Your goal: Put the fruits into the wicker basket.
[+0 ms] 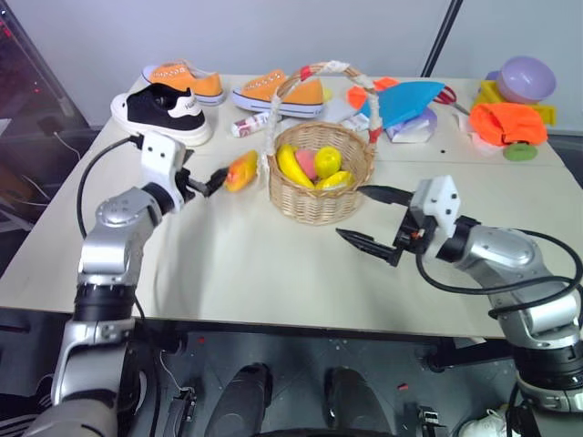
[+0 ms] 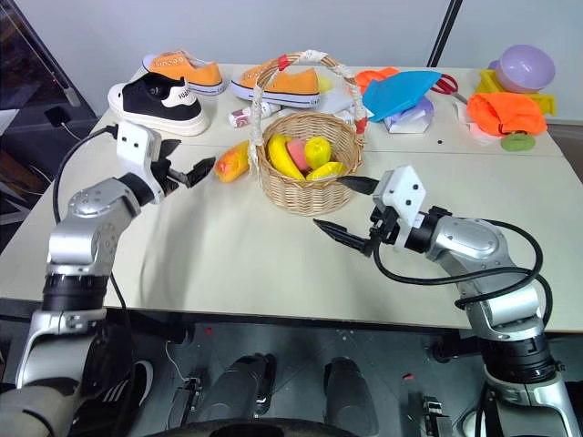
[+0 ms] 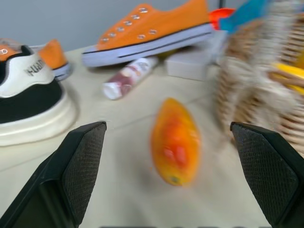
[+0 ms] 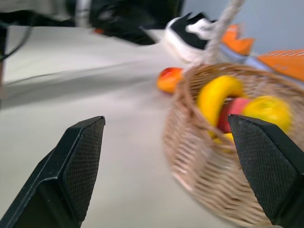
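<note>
The wicker basket (image 1: 321, 202) stands mid-table with a banana (image 1: 291, 167), a pink peach (image 1: 306, 163) and a lemon (image 1: 328, 161) inside it. A mango (image 1: 241, 170) lies on the table just left of the basket; the left wrist view shows the mango (image 3: 175, 141) too. My left gripper (image 1: 211, 180) is open and points level at the mango, close to it without touching. My right gripper (image 1: 372, 218) hangs open to the right of the basket, in front of it, with nothing between its fingers (image 4: 71, 175).
At the back left are two orange sneakers (image 1: 185, 80) and a black sneaker (image 1: 162, 111), with a small bottle (image 1: 250, 124) beside them. A blue cloth (image 1: 407, 100), an orange cloth (image 1: 506, 123) and a purple bowl (image 1: 526, 77) lie at the back right.
</note>
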`<state>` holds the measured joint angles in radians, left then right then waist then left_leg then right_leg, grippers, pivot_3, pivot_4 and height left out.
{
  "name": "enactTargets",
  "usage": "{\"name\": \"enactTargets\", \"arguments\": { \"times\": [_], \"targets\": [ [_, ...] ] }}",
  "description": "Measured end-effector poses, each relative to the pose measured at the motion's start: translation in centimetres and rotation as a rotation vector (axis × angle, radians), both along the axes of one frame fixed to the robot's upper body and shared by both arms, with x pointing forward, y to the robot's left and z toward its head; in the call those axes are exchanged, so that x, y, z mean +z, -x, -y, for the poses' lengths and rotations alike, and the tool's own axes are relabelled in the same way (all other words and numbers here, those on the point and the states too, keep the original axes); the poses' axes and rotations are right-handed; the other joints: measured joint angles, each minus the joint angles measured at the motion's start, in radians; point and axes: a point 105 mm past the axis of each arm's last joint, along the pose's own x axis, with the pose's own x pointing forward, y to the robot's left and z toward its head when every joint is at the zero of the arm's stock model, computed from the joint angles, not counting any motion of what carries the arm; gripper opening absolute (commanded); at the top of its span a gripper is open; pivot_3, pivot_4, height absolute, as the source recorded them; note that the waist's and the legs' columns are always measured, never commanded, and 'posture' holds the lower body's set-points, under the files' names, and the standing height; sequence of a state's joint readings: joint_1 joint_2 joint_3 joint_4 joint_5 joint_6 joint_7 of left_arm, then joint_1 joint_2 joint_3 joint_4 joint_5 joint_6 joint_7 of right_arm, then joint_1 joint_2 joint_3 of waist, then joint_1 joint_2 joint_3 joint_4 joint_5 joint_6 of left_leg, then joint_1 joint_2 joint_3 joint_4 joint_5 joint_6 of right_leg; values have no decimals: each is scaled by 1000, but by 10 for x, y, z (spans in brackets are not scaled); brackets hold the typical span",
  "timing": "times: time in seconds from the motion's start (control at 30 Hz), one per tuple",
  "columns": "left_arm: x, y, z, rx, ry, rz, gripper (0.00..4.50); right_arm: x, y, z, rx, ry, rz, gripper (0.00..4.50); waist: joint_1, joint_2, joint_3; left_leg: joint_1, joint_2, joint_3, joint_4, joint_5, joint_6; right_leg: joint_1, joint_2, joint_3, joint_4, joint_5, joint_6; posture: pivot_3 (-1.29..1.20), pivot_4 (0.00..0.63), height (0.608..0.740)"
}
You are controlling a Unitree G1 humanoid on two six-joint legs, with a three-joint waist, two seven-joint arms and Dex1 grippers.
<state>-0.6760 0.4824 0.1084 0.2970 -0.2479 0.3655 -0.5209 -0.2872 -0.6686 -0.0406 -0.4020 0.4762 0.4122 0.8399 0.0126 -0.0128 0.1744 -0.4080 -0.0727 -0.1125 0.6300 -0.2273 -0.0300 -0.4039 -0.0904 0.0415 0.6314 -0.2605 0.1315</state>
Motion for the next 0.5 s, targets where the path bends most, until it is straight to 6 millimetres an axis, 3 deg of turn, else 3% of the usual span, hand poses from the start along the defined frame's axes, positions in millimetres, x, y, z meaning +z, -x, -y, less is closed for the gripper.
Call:
{"name": "enactTargets", "arguments": {
  "times": [0.2,0.3,0.5],
  "targets": [
    [-10,-38,22,-14,25,-73,4470,6,0,-5,7,3,24,4320,-2,-1,0,-1,-1,0,0,0,0,-1,0,-1,0,1,1,0,150,740],
    [-17,-45,28,-21,7,-98,4470,6,-1,-4,0,1,26,4320,-10,-1,0,-1,-1,1,0,0,0,-2,1,-1,1,1,1,0,150,740],
    [-39,-51,20,27,-27,-211,4470,6,-1,-3,-17,-1,28,4320,-25,-1,0,-1,-1,1,0,0,0,-2,1,-1,1,1,1,0,150,740]
  ]
}}
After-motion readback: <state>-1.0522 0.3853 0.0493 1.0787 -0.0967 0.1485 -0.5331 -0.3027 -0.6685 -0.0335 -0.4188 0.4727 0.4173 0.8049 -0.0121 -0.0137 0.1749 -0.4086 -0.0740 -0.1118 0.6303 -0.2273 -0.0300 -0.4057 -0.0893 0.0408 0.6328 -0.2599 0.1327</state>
